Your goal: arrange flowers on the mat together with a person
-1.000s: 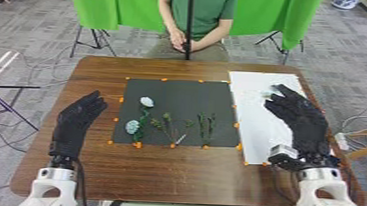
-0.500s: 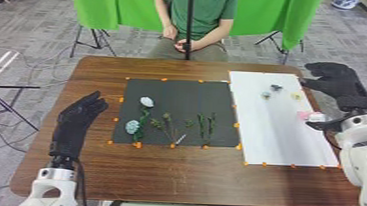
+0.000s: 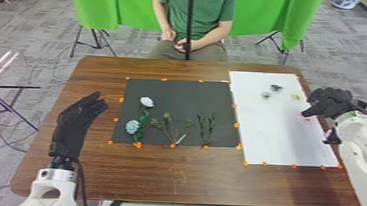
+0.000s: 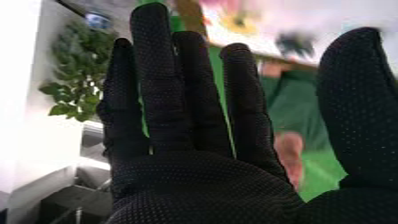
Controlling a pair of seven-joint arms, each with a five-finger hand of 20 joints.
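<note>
Dark mat (image 3: 171, 98) is the reference. White flower (image 3: 146, 101) lies on the mat's left part; blue flower (image 3: 133, 125) lies nearer the mat's robot-side edge. Green sprigs (image 3: 206, 128) lie on its robot-side half. Right of the mat, white paper (image 3: 276, 135) bears small flower heads (image 3: 276, 87). Right hand (image 3: 334, 104) is well right of the mat: fingers straight, thumb spread, nothing held. Left hand (image 3: 76, 117), left of the mat: fingers loosely extended, grasping nothing.

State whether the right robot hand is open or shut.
Open: in the right wrist view, the right robot hand has straight fingers, with the thumb standing well apart from them.
</note>
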